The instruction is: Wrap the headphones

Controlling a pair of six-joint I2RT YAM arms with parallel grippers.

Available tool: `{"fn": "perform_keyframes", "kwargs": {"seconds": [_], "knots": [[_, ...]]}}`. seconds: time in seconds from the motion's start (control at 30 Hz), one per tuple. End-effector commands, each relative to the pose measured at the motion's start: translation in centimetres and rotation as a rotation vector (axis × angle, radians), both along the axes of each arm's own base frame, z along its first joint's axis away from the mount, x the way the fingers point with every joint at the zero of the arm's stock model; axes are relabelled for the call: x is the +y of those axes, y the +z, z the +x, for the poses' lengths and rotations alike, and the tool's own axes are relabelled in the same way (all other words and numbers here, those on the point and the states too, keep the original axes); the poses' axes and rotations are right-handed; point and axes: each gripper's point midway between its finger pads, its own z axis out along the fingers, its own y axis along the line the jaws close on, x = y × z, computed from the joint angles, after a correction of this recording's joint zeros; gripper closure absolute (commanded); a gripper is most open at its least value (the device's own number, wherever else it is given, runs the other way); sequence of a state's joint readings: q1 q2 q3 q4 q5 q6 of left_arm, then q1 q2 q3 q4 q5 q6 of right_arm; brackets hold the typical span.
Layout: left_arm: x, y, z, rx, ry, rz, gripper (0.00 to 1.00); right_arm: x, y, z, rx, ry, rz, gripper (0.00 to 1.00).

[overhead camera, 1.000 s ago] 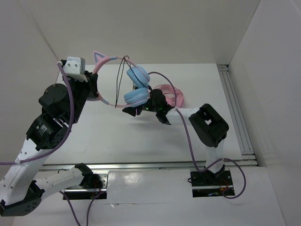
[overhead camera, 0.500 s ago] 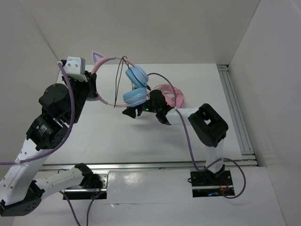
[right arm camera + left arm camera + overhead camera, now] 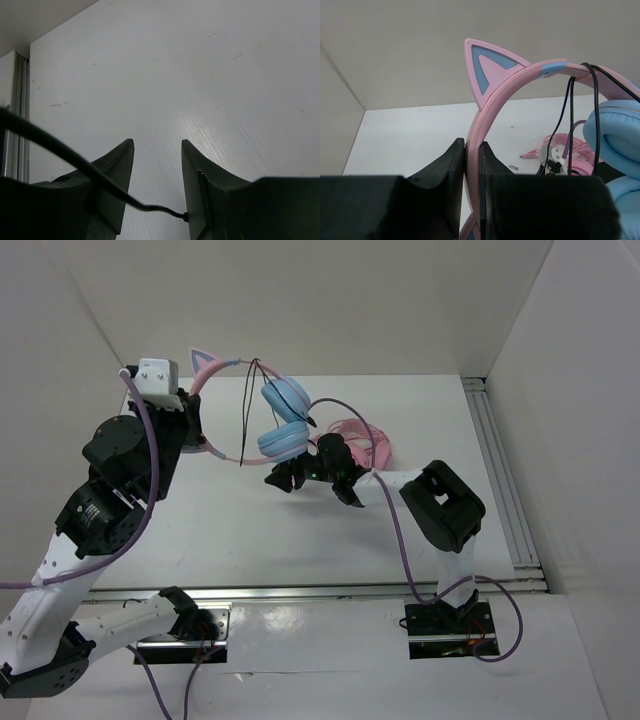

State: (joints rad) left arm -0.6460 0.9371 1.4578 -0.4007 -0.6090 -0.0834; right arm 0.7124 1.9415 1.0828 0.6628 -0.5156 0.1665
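Note:
The headphones hang in the air by their pink cat-ear headband [image 3: 225,364], with the light blue ear cups [image 3: 283,440] lowest. My left gripper [image 3: 193,422] is shut on the headband [image 3: 500,90], which is pinched between its fingers [image 3: 471,145]. The thin black cable [image 3: 247,410] is draped over the headband [image 3: 568,115] and hangs down. My right gripper [image 3: 284,478] is open, just below the lower ear cup. In the right wrist view the cable [image 3: 75,160] crosses its left finger and ends against the right finger, between the spread jaws [image 3: 157,145].
All-pink headphones with a coiled pink cable [image 3: 355,435] lie on the table behind the right gripper and also show in the left wrist view [image 3: 570,150]. White walls enclose the table at the back and sides. A metal rail [image 3: 500,470] runs along the right edge.
The left gripper has kept hold of the headphones, and the ear cups have swung left. The right gripper has barely moved beneath them.

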Motion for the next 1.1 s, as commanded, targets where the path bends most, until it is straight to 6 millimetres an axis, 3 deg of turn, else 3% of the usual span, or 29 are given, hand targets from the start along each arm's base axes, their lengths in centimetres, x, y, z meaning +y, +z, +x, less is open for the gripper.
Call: {"fn": "perform_keyframes", "kwargs": {"seconds": [0.0, 0.17, 0.27, 0.3, 0.4, 0.53, 0.57, 0.67, 0.7, 0.77, 0.8, 0.83, 0.87, 0.9, 0.93, 1.0, 1.07], "knots": [[0.9, 5.3, -0.9, -0.142, 0.02, -0.163, 1.0, 0.2, -0.3, -0.9, -0.029, 0.018, 0.004, 0.49], [0.9, 4.9, -0.7, -0.131, 0.031, -0.176, 1.0, 0.6, -1.3, -1.4, -0.026, 0.018, -0.047, 0.46], [1.3, 5.1, -1.0, -0.138, 0.043, -0.192, 1.0, 0.6, -1.6, -1.6, -0.037, 0.005, -0.056, 0.57], [1.3, 5.1, -1.0, -0.138, 0.043, -0.192, 1.0, 0.6, -1.6, -1.4, -0.039, -0.004, -0.057, 0.73], [1.6, 4.4, -0.7, -0.113, 0.075, -0.2, 1.0, 0.4, -2.0, -1.7, -0.022, -0.006, -0.062, 1.0], [2.3, 3.1, 0.0, -0.086, 0.153, -0.222, 1.0, 0.5, -1.2, -3.0, -0.035, 0.003, -0.04, 1.0], [2.5, 3.1, 0.0, -0.087, 0.166, -0.246, 1.0, 1.2, -0.2, -4.3, -0.046, 0.017, -0.021, 1.0], [3.5, 2.3, 0.6, -0.079, 0.218, -0.29, 1.0, 1.5, 0.6, -6.3, -0.057, 0.051, -0.009, 1.0], [3.2, 1.5, 1.4, -0.056, 0.22, -0.286, 1.0, 2.2, 2.0, -7.5, -0.078, 0.07, 0.014, 1.0], [3.7, 0.6, 2.1, -0.031, 0.255, -0.303, 1.0, 2.4, 2.5, -8.8, -0.099, 0.079, -0.003, 1.0], [3.5, 0.4, 2.5, -0.024, 0.251, -0.297, 1.0, 3.1, 3.5, -10.5, -0.117, 0.108, 0.004, 1.0], [3.4, -0.1, 3.3, -0.01, 0.253, -0.301, 1.0, 3.1, 2.9, -11.2, -0.107, 0.115, -0.032, 1.0], [3.2, -0.8, 3.9, 0.006, 0.252, -0.298, 1.0, 3.5, 3.7, -11.2, -0.141, 0.096, -0.043, 1.0], [3.0, -1.1, 4.3, 0.015, 0.245, -0.31, 1.0, 4.1, 4.2, -12.3, -0.153, 0.114, -0.05, 1.0], [3.3, -1.6, 5.1, 0.028, 0.259, -0.314, 1.0, 4.0, 3.4, -12.7, -0.142, 0.118, -0.095, 1.0], [3.5, -2.5, 5.9, 0.045, 0.278, -0.337, 1.0, 4.6, 4.8, -13.8, -0.184, 0.133, -0.101, 1.0], [4.9, -3.7, 6.6, 0.056, 0.341, -0.334, 1.0, 4.4, 4.6, -14.9, -0.195, 0.138, -0.141, 1.0]]}}
